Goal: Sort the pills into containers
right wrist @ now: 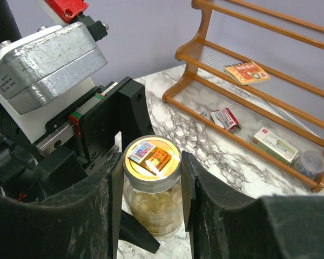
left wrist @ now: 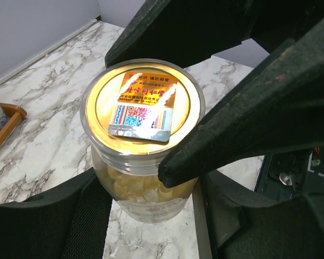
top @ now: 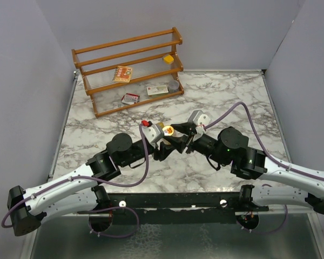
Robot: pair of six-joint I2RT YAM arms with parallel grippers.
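A round amber-tinted jar (top: 166, 129) stands above the marble table's middle, held by my left arm. Its gold lid (right wrist: 151, 159) carries a printed sticker, and yellowish pills (left wrist: 135, 186) fill the clear body. My left gripper (left wrist: 148, 216) is shut on the jar's body from the sides. My right gripper (right wrist: 151, 178) is opening at the lid's rim, one finger (left wrist: 248, 118) crossing the left wrist view. The small yellow box (top: 168, 58) sits on the rack's upper shelf, far from both grippers.
A wooden rack (top: 129, 70) stands at the back left of the marble table (top: 232, 97). It holds an orange spiral notebook (right wrist: 247, 72), a red-and-white packet (right wrist: 225, 117), a white packet (right wrist: 274, 144) and a round clear plastic tub. Grey walls close in both sides.
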